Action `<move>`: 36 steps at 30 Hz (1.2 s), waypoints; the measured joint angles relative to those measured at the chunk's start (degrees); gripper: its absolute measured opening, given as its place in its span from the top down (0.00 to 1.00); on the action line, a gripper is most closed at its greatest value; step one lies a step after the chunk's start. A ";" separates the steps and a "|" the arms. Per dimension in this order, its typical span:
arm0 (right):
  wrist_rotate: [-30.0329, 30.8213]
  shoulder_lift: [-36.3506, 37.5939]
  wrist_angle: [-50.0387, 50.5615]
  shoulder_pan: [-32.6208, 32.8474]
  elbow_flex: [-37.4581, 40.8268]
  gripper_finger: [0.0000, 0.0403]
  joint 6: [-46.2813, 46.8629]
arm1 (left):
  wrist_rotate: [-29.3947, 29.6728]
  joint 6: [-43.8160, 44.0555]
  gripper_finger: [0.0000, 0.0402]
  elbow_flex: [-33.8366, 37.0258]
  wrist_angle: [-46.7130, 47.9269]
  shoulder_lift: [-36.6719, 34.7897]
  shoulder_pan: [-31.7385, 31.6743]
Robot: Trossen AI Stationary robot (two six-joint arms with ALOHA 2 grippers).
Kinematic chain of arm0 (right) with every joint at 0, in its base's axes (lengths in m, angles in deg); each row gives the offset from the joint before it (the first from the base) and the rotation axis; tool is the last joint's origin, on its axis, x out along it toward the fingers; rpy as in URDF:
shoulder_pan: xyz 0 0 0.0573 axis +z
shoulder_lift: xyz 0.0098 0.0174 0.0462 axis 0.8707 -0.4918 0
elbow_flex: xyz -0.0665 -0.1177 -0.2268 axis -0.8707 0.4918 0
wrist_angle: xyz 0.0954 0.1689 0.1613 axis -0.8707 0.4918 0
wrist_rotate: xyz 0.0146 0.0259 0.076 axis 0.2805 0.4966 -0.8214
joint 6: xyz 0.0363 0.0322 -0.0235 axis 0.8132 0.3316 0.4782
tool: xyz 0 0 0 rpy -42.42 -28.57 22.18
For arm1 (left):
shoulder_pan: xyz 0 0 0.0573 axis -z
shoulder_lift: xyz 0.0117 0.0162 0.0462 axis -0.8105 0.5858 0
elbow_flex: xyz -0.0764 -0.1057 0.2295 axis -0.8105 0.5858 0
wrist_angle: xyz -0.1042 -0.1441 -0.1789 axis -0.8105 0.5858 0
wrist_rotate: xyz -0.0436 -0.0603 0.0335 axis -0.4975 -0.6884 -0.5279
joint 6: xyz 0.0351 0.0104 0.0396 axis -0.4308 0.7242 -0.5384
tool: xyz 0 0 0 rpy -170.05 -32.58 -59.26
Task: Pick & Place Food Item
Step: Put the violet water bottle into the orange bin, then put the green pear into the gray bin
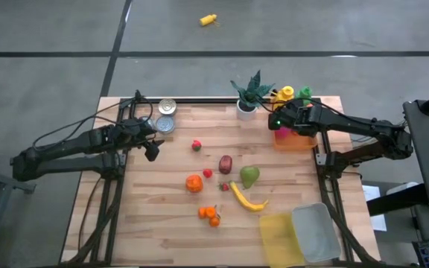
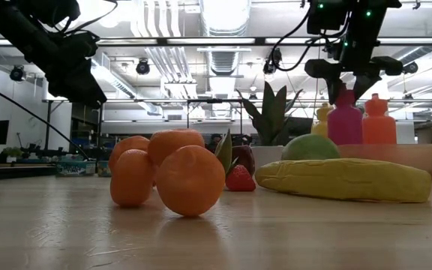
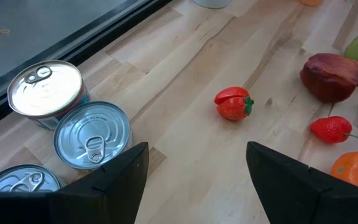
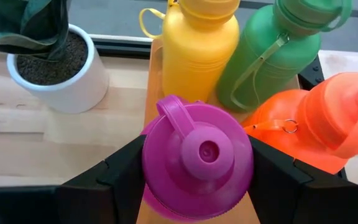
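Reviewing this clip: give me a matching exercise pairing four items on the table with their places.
Things:
1. magenta bottle
2. potted plant
3. cans
4. banana

Places:
A. beside the left gripper
B. mid-table, below the green pear
C. in the orange bin, between the right gripper's fingers
D. back edge, just left of the bottles

Pairs: 1-C, 2-D, 3-A, 4-B

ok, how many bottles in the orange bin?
4: magenta bottle between the right gripper's jaws, yellow bottle and green bottle behind it, orange bottle beside it. More could be hidden.
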 joint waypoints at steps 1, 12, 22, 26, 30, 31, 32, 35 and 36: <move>-0.02 0.00 -0.02 0.00 0.00 0.44 -0.03 | 0.02 0.00 0.31 0.00 0.01 0.00 -0.01; -0.13 0.00 -0.03 0.00 -0.01 0.34 -0.03 | 0.00 0.00 0.31 0.00 0.00 -0.01 -0.01; 3.26 0.09 0.45 0.00 -2.91 0.14 -0.82 | 0.00 0.00 0.31 0.00 0.01 -0.01 -0.01; 3.32 0.09 2.42 0.00 -6.90 0.13 -3.36 | 0.00 0.00 0.31 0.00 -0.01 0.01 0.01; 3.44 0.09 3.53 0.08 -12.22 0.13 -7.60 | 0.00 -0.01 0.31 0.00 0.01 -0.01 0.01; 3.46 0.09 3.39 0.22 -13.68 0.13 -9.28 | 0.00 0.00 0.31 0.00 0.01 -0.01 -0.01; 3.51 0.11 3.29 0.43 -15.05 0.13 -11.35 | 0.01 0.00 0.31 0.00 0.01 -0.01 0.01; 3.54 0.13 1.46 1.48 -18.19 0.13 -19.40 | 0.01 0.00 0.31 0.00 -0.01 -0.01 0.01; 3.53 0.13 0.32 1.99 -18.91 0.13 -22.36 | 0.01 -0.01 0.31 0.00 -0.01 -0.01 -0.01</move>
